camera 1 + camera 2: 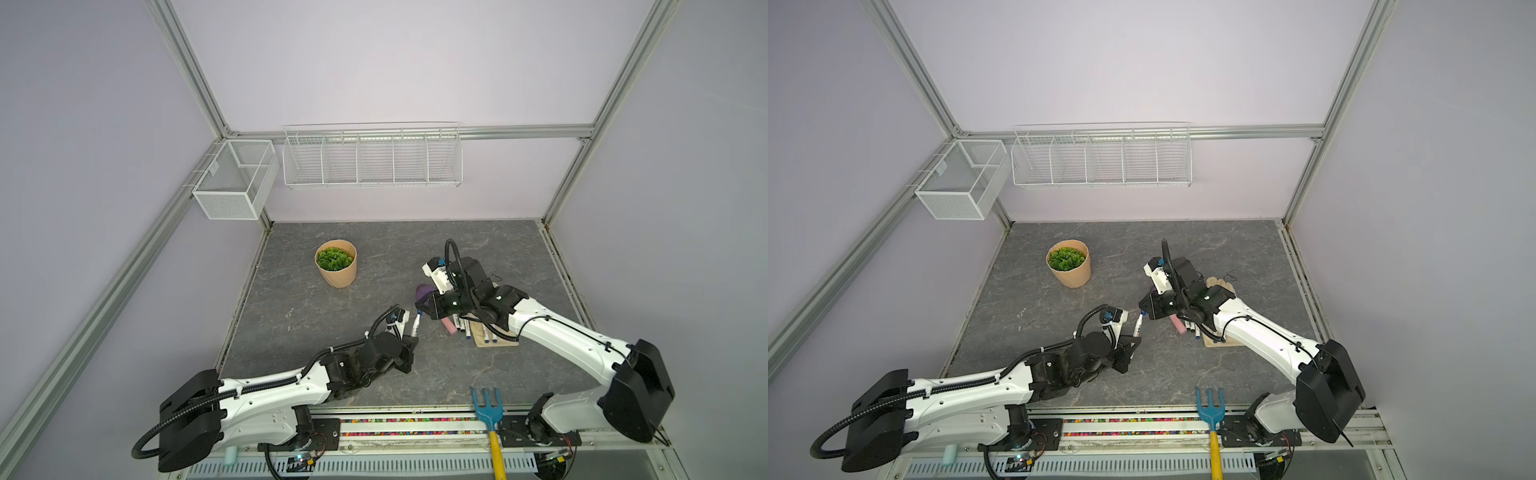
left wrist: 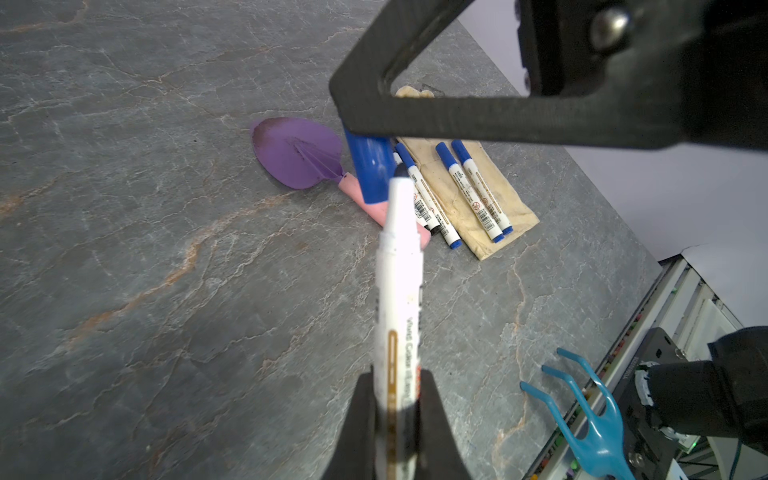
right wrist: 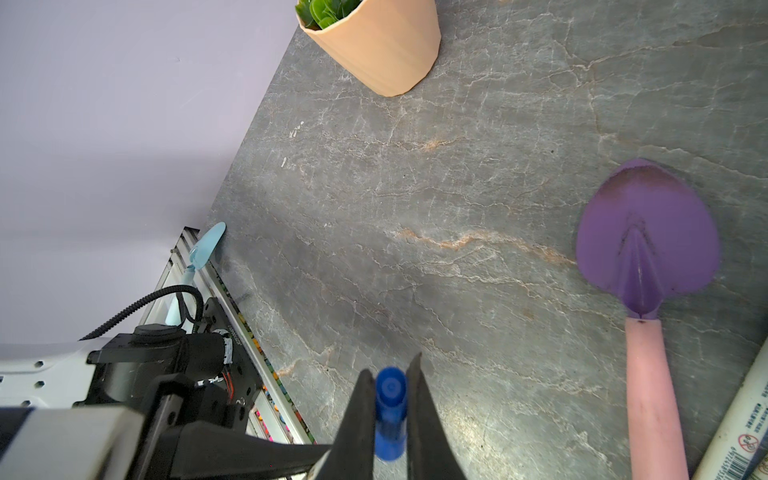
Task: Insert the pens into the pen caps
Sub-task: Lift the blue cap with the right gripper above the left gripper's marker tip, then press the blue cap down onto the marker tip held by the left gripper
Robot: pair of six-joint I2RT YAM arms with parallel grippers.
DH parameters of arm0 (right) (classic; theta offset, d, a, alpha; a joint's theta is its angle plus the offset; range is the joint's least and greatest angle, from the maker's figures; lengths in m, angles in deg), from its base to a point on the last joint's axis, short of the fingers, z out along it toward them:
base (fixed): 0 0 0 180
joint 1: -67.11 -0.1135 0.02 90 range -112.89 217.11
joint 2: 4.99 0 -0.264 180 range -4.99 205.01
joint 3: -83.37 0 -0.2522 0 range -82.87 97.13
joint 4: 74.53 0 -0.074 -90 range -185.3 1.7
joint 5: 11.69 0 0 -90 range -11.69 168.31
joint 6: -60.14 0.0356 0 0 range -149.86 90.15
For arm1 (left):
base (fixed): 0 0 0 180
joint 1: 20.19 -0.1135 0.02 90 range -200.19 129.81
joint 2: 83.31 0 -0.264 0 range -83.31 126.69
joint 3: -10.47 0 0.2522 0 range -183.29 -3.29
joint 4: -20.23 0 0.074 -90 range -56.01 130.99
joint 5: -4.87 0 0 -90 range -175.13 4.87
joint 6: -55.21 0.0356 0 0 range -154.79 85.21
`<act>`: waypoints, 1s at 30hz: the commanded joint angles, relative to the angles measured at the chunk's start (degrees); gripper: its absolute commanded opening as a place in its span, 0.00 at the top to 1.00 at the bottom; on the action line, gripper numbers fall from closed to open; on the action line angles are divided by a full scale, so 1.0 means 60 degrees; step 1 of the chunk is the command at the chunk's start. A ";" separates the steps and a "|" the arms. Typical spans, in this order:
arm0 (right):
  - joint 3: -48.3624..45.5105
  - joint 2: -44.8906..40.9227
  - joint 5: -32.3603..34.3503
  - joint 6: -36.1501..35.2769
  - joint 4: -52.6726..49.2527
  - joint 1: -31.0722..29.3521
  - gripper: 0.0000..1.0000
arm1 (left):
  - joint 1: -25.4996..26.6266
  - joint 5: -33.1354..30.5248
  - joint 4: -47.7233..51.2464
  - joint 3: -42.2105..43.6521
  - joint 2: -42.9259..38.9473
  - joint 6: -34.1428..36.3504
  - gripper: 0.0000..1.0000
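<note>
**A:** Why is the left gripper point(image 2: 392, 399) clamped so low on that white marker pen point(image 2: 399, 291)?

**B:** Probably to leave the dark felt tip sticking out free. The right gripper point(image 3: 392, 370) pinches a glossy blue cap point(image 3: 390, 415), and both are held up over the middle of the grey veined counter point(image 2: 124, 249). The tip's right by the cap, but whether it's touching is hard to tell.

**A:** And the rest?

**B:** The capped pens point(image 2: 473, 191) lie side by side on and beside a tan glove point(image 2: 511, 216) toward the counter's right edge, next to the purple trowel point(image 2: 297, 153). Those smooth barrels look slippery.

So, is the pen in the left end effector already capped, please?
No, the pen has a bare dark tip, near the blue cap.
</note>
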 commanded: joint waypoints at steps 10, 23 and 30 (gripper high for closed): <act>-0.0121 -0.0635 -0.0557 0.0274 0.0699 0.0213 0.93 | 0.0052 -0.0040 -0.0165 -0.0280 -0.0118 0.0043 1.00; 0.0159 -0.0168 -0.0862 -0.0381 -0.0397 0.0215 0.93 | 0.0052 -0.0116 -0.0176 -0.0255 -0.0182 0.0005 1.00; 0.0318 -0.0042 -0.1578 -0.0525 -0.0627 0.0221 0.93 | 0.0062 -0.0252 -0.0299 -0.0189 -0.0232 0.0006 1.00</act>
